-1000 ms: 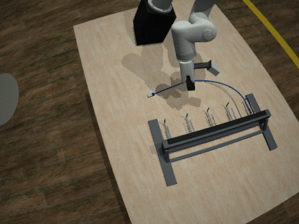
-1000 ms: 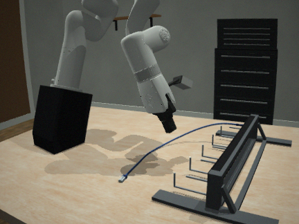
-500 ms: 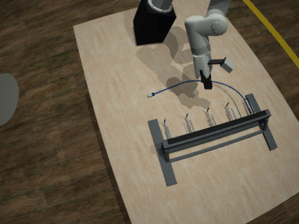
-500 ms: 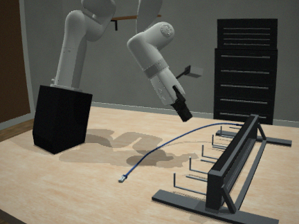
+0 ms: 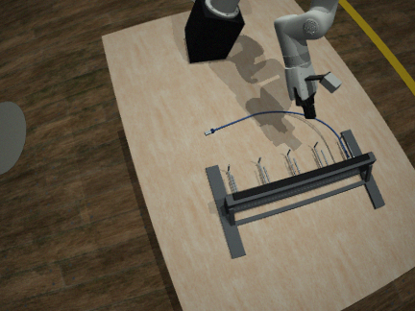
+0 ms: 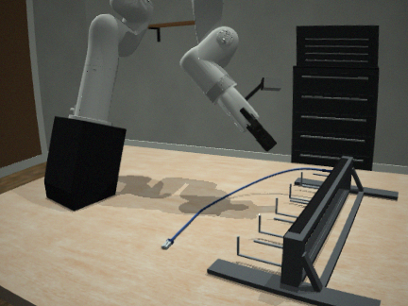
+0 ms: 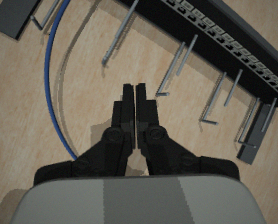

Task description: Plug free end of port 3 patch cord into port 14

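The blue patch cord [image 5: 269, 114] runs in an arc from the right end of the rack [image 5: 298, 185] out across the table. Its free plug [image 5: 208, 132] lies on the table, far to the left of my gripper; it also shows in the exterior view [image 6: 167, 245]. My gripper [image 5: 309, 112] is shut and empty, in the air above the cord's arc, behind the rack. In the exterior view it [image 6: 268, 144] hangs well above the table. In the wrist view the shut fingers point at the table, with the cord [image 7: 50, 85] to their left and the port row [image 7: 220, 35] at the upper right.
Several thin cable-management bars [image 5: 290, 163] stick out behind the rack. The arm's black base [image 5: 212, 27] stands at the table's far edge. A dark cabinet [image 6: 336, 97] stands behind the table.
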Available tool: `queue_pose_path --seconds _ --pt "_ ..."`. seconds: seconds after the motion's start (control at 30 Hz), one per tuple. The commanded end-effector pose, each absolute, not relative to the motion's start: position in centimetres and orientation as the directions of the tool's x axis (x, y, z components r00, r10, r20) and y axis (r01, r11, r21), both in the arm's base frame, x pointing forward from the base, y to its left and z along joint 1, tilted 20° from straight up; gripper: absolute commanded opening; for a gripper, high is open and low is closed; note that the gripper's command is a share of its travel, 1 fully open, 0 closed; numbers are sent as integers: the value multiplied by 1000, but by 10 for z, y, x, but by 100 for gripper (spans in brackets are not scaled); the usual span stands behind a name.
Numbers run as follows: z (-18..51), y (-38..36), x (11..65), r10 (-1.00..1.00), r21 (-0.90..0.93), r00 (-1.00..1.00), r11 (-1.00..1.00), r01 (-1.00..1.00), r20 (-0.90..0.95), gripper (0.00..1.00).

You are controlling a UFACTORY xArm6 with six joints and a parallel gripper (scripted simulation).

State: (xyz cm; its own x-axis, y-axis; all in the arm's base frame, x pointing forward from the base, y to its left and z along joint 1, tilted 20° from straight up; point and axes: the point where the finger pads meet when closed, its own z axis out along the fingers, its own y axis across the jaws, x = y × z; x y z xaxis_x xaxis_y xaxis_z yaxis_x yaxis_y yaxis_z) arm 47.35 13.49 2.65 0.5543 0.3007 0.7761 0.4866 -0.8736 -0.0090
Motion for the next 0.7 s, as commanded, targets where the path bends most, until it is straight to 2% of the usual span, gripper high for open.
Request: queue_pose_path --seconds 0.0,0.67 --pt "46 156 475 162 -57 562 -934 352 811 0" --pt "91 203 461 -234 -309 551 -950 44 801 0"
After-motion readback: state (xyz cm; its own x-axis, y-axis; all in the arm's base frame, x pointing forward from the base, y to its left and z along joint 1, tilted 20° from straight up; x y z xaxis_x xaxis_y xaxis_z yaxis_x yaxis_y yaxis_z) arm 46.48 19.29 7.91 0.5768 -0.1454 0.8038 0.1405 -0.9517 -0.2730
